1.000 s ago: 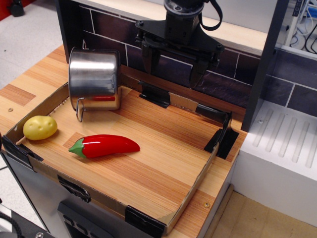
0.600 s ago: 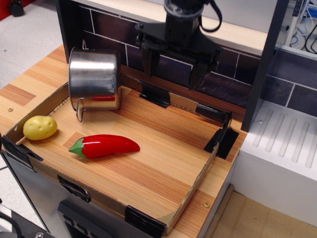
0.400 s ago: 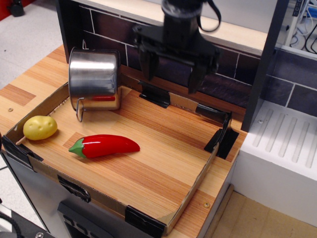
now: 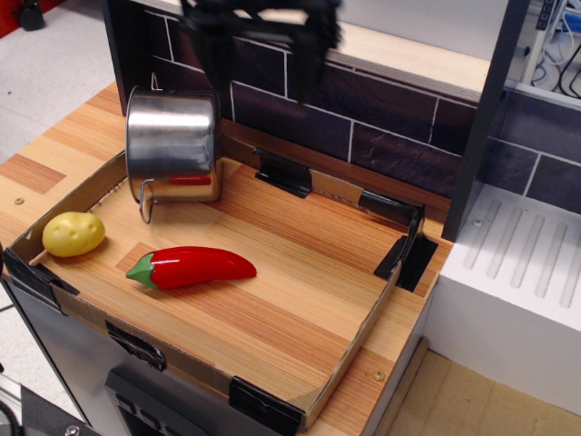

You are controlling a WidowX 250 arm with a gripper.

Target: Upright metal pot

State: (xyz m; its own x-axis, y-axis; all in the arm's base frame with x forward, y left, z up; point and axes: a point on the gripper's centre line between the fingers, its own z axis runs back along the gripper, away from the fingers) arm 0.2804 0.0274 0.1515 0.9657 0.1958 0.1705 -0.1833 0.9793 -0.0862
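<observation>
The metal pot is shiny steel and sits in the back left corner of the cardboard-walled wooden tray. It looks tipped over, with a thin loop handle low by the board. Its side mirrors the red pepper. My gripper is black and motion-blurred at the top edge of the view. It is above and to the right of the pot, well clear of it. Its two fingers stand wide apart with nothing between them.
A toy red pepper lies at the front left of the tray, and a yellow potato-like toy sits in the front left corner. A dark tiled wall runs behind. A white ribbed drainer lies to the right.
My gripper has swung quickly left and upward from above the tray's back middle to above the pot's right side, still open. The pot, pepper and potato have not moved.
</observation>
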